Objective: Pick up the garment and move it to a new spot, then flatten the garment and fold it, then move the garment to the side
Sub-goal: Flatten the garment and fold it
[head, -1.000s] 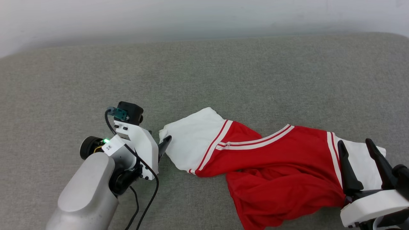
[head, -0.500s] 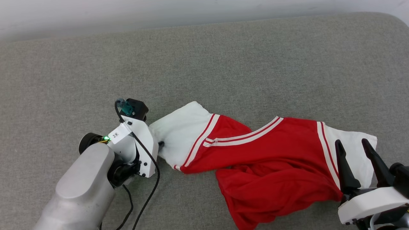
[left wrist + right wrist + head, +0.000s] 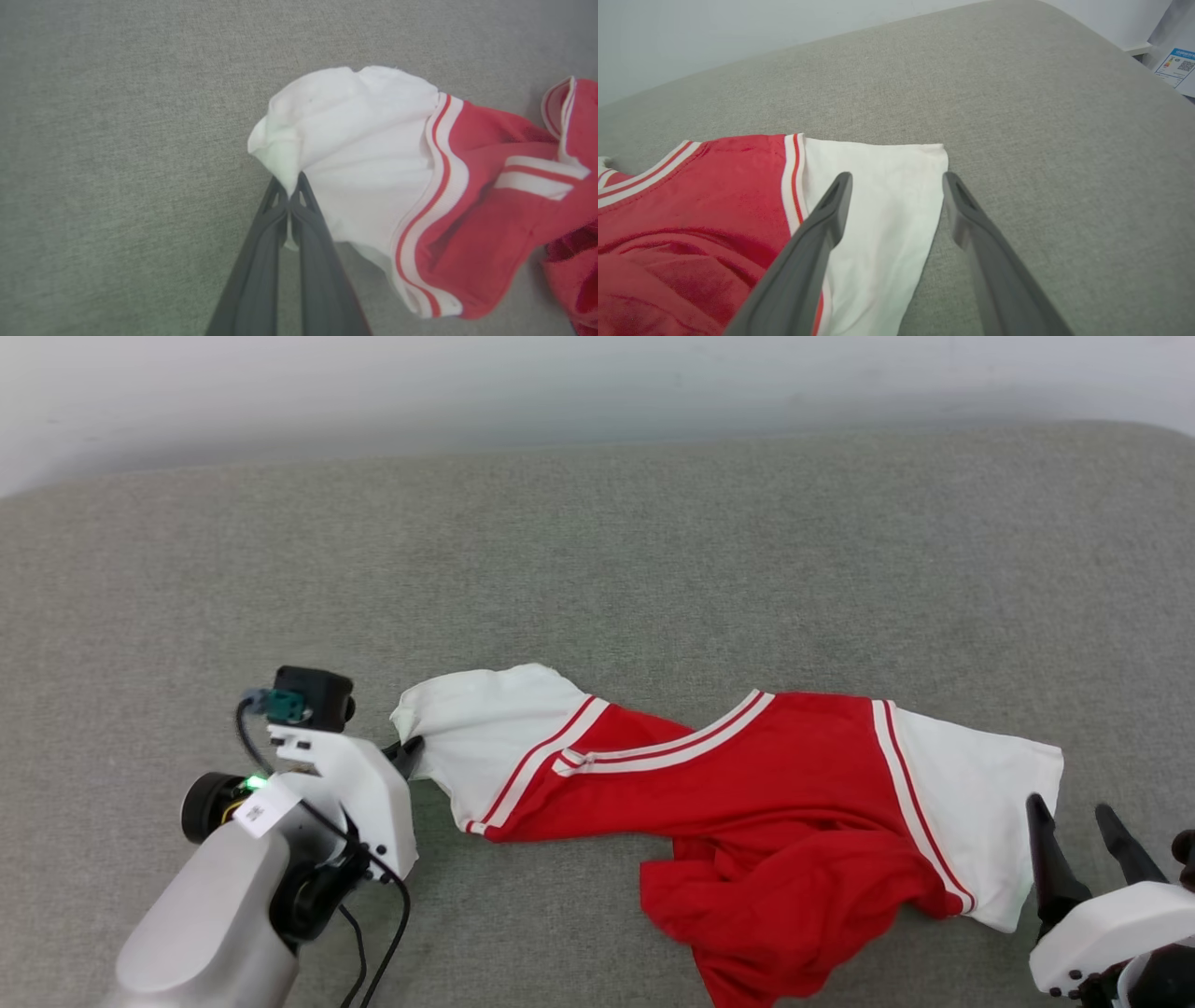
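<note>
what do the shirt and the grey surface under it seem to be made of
The shirt looks like thin, soft knit cloth with a matte finish; it folds and bunches limply, and the striped trim looks slightly thicker. The grey surface seems to be coarse woven upholstery fabric, matte and flecked; its rounded far edge hints at padding, though that is uncertain.
</note>
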Available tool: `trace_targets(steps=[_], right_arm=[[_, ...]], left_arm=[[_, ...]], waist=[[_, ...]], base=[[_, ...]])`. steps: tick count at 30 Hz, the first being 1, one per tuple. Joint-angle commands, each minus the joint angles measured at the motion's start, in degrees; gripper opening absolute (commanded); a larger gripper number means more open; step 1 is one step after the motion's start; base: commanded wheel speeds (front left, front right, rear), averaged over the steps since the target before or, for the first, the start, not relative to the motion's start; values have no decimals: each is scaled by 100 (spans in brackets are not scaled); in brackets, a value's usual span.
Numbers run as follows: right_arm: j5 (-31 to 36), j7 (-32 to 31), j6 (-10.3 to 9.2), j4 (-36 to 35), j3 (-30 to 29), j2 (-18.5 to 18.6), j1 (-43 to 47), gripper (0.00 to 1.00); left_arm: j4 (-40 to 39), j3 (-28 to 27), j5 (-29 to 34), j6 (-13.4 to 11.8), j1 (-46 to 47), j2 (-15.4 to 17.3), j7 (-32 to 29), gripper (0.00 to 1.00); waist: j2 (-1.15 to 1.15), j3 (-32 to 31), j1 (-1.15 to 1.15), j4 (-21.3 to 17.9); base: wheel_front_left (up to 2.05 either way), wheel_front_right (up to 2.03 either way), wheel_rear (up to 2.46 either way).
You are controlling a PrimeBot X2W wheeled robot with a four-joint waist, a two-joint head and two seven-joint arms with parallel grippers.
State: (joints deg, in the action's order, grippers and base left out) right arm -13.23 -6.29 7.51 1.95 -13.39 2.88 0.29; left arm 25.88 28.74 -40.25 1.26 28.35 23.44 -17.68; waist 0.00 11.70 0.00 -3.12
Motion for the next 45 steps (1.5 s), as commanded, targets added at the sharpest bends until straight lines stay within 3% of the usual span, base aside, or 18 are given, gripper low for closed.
trace_targets(steps=[1, 7, 14, 21, 27, 28, 30, 36, 45], right_arm=[[-36, -179, -4, 231, -153, -2, -150, 100], [113, -1082, -4, 960, -563, 120, -659, 100], [37, -2314, -4, 1592, -233, 585, -1551, 100], [0, -3083, -4, 2196, 162, 845, -2203, 100], [-79, -3702, 0, 2779, 353, 733, -2175, 100], [-96, -3850, 6, 2861, 362, 683, -2148, 47], [-188, -3976, 6, 2907, 356, 618, -2113, 0], [-182, -3772, -4, 2569, 185, 800, -2314, 0], [274, -2590, -5, 1597, 63, 962, -2924, 0]], left_arm=[[-174, -112, -61, -80, -176, 80, 107, 0], [-978, -312, -164, -360, -641, 321, 151, 0], [-1620, -284, -144, -528, -808, 428, 0, 0], [-1893, -253, -150, -525, -638, 423, -55, 0], [-1891, -239, -175, -488, -610, 415, -34, 0], [-1878, -249, -183, -490, -623, 425, -23, 0], [-1860, -262, -205, -485, -648, 434, -19, 0], [-1795, -427, -263, -597, -620, 429, 129, 0], [-1752, -718, -320, -690, -24, 429, 214, 0]], waist=[[0, -58, 0, 69], [0, -77, 0, 221], [0, 54, 0, 413], [0, 307, 0, 555], [0, 368, 0, 612], [0, 366, 0, 613], [0, 358, 0, 611], [0, 223, 0, 560], [0, -127, 0, 491]], base=[[0, 0, 0], [0, 0, 0], [0, 0, 0], [0, 0, 0], [0, 0, 0], [0, 0, 0], [0, 0, 0], [0, 0, 0], [0, 0, 0]])
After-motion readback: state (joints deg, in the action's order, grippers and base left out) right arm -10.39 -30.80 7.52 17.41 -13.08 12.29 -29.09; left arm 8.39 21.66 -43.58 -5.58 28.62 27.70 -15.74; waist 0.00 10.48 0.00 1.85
